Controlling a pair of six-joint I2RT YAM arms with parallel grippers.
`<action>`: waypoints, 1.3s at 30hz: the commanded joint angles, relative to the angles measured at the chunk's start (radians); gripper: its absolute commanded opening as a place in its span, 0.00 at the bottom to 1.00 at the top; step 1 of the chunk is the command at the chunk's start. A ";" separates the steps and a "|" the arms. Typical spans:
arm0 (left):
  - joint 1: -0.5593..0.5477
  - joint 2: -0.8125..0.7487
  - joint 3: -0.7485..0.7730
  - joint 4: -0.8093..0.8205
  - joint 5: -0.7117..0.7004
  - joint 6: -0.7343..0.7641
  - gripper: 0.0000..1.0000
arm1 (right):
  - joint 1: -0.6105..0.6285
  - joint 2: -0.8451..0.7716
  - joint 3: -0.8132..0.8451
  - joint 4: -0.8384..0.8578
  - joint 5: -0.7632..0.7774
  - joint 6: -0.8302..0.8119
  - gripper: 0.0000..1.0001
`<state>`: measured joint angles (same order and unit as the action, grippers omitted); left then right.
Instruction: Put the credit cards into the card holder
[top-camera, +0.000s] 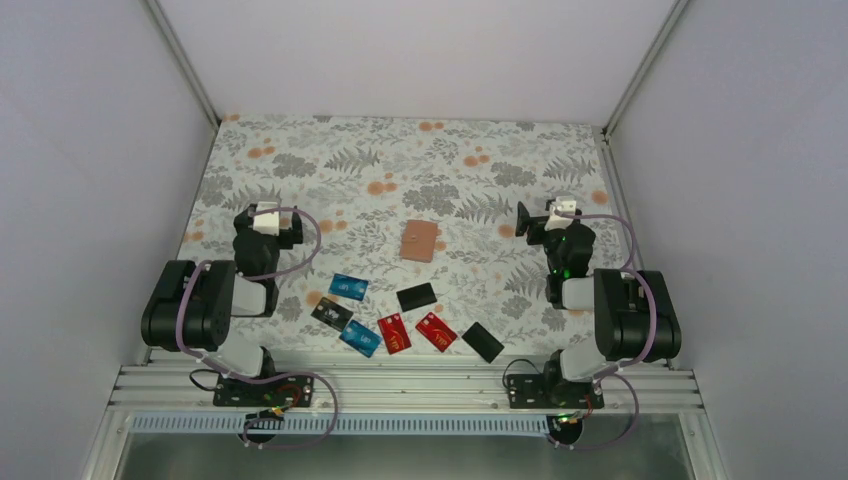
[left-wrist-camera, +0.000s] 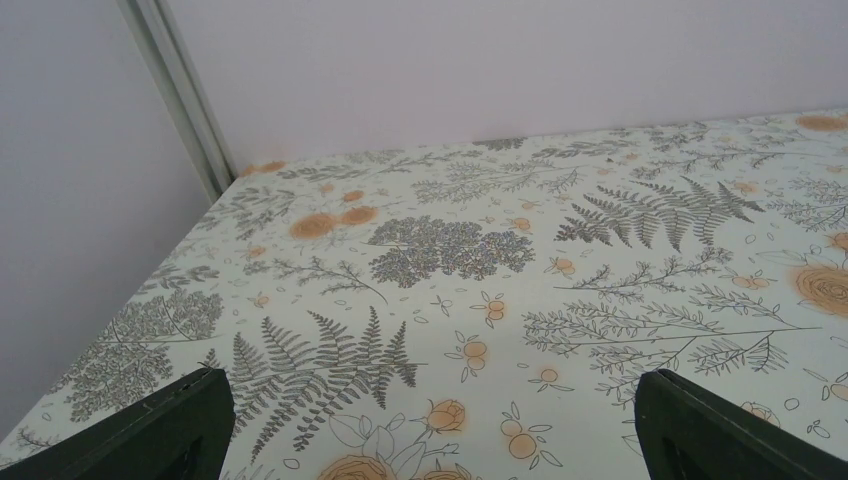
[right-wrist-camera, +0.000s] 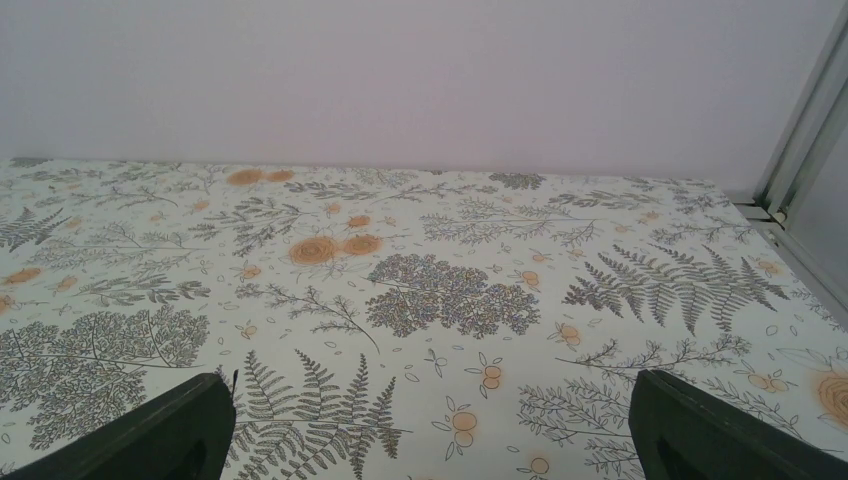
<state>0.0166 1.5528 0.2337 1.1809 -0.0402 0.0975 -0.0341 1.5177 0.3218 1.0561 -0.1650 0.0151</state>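
Left gripper (left-wrist-camera: 435, 440), right gripper (right-wrist-camera: 432, 435), jaws spread wide; tan leather folding card holder (top-camera: 418, 241) between them; blue, red, black plastic credit cards (top-camera: 394, 333) behind the jaws

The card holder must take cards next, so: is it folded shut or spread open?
Folded shut, it seems: the card holder lies flat as one small tan rectangle, no inner slots showing.

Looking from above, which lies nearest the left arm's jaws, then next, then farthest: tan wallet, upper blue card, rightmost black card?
1. Upper blue card, left of centre.
2. Card holder, mid-table.
3. Rightmost black card, near edge, right.
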 joint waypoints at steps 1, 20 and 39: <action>-0.001 -0.003 0.013 0.052 0.025 0.008 1.00 | -0.004 0.004 -0.005 0.047 0.004 -0.016 1.00; -0.001 -0.003 0.013 0.051 0.024 0.008 1.00 | -0.006 0.002 -0.005 0.049 0.004 -0.015 1.00; -0.009 -0.178 0.786 -1.338 -0.002 -0.275 1.00 | 0.011 -0.271 0.597 -0.913 0.063 0.260 1.00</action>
<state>0.0002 1.2865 0.8215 0.3389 -0.0082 0.0223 -0.0265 1.2423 0.7952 0.3992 -0.0910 0.1139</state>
